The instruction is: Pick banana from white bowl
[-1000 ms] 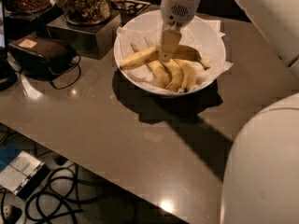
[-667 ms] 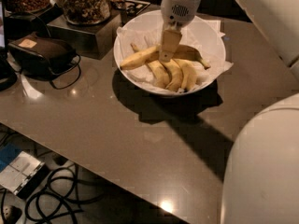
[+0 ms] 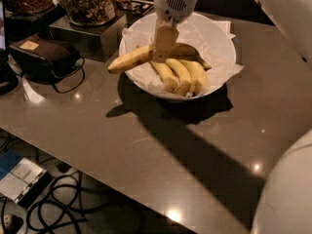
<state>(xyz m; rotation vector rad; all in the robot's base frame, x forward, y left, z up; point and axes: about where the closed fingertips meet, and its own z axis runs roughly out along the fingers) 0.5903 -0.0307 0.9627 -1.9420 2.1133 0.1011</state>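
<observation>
The white bowl [image 3: 225, 39], lined with crinkled white paper, stands at the back of the brown table. My gripper [image 3: 164, 51] reaches down into it from above and is shut on the long yellow banana [image 3: 130, 59] near its middle. The banana is lifted and tilted, and its left end sticks out past the bowl's left rim. Its right end lies behind the joined bunch of shorter bananas [image 3: 184, 76], which rests in the bowl's front part.
Glass jars of snacks [image 3: 87, 3] stand on a dark block [image 3: 92, 35] at the back left. A dark pouch with a black cable [image 3: 45, 55] lies left of the bowl. My white body [image 3: 288, 194] fills the lower right. Cables and a box [image 3: 19, 179] lie on the floor.
The gripper has shifted a little left with the banana in it. The banana's left end has risen and now pokes out over the bowl's left rim.
</observation>
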